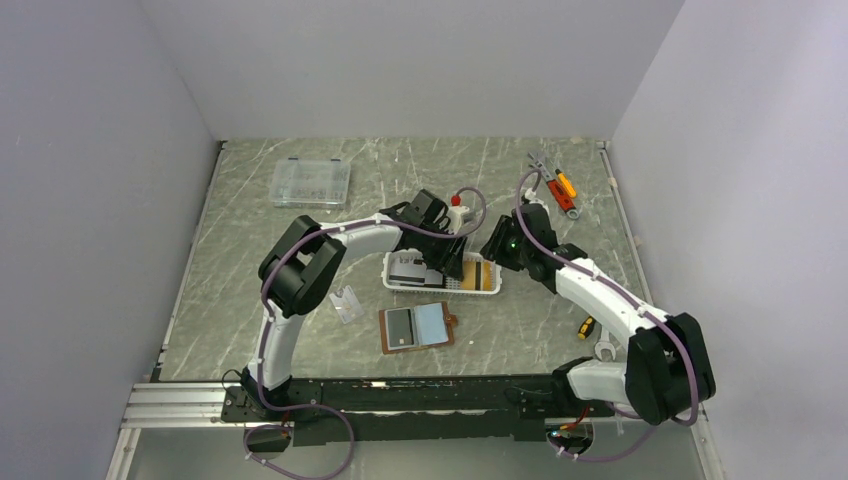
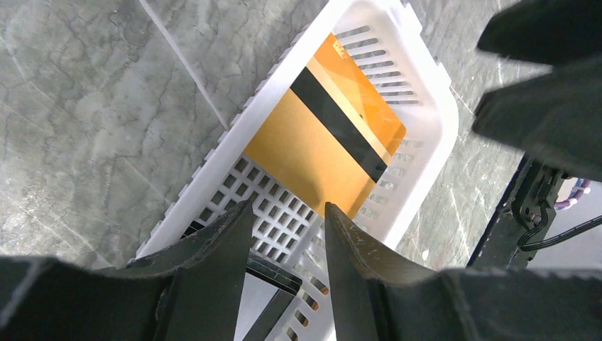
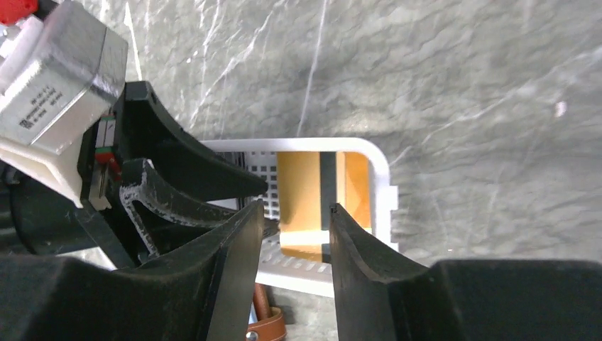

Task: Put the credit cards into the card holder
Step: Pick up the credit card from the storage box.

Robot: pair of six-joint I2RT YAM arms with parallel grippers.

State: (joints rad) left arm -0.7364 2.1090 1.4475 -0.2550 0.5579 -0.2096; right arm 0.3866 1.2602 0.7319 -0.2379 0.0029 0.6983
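Now left gripper (image 2: 287, 209) and right gripper (image 3: 294, 209) hover over a white slotted plastic basket (image 2: 433, 99), jaws narrowly parted, pinching nothing. An orange-gold credit card (image 2: 284, 142) lies inside; the brown leather card holder (image 1: 416, 327) sits open on grey marbled tabletop (image 1: 520, 330), pale walls (image 1: 100, 150) around.

A white slotted plastic basket (image 1: 492, 280) sits mid-table (image 1: 250, 260), which is grey and marbled. A clear plastic compartment box (image 1: 311, 183) lies far left, and a small clear plastic piece (image 1: 346, 304) near left. Orange- and red-handled tools (image 1: 563, 190) lie far right, and a small yellow-and-black tool (image 1: 585, 327) beside a silver wrench (image 1: 604, 350) near right.
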